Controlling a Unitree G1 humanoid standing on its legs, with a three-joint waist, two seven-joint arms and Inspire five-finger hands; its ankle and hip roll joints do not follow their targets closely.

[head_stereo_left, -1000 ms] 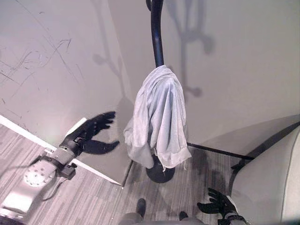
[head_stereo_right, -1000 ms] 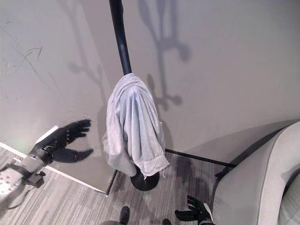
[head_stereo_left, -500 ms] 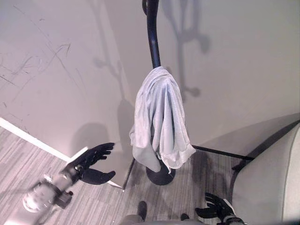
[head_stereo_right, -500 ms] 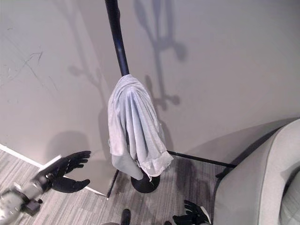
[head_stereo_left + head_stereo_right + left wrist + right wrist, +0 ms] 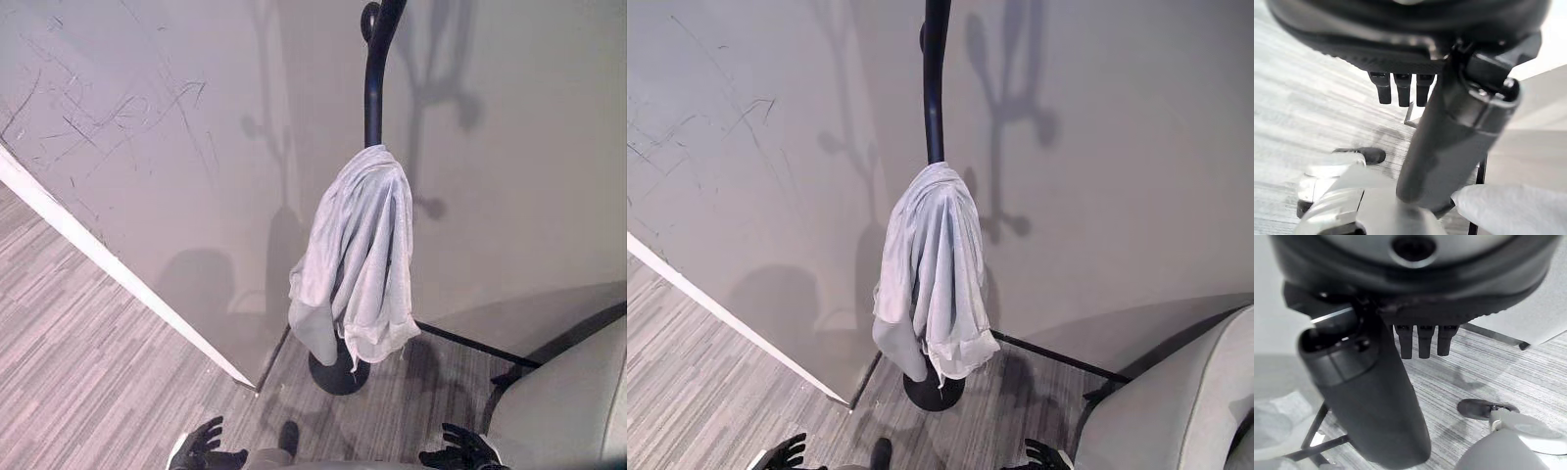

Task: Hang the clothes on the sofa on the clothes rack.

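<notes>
1. The left robot hand (image 5: 204, 452) and right robot hand (image 5: 462, 452) hang low above the wood-grain floor (image 5: 88, 362), fingers spread and relaxed, empty.
2. The pale padded sofa (image 5: 578, 411) sits beside the right hand.
3. The limp, creased grey garment (image 5: 355, 257) drapes over the black metal clothes rack (image 5: 374, 88); bunched unevenly, it could slide off.

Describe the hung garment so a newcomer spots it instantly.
Find the black clothes rack standing against the grey wall, left of the sofa. Partway down its pole hangs a light grey garment, bunched and draped: the one piece of cloth on the rack.
</notes>
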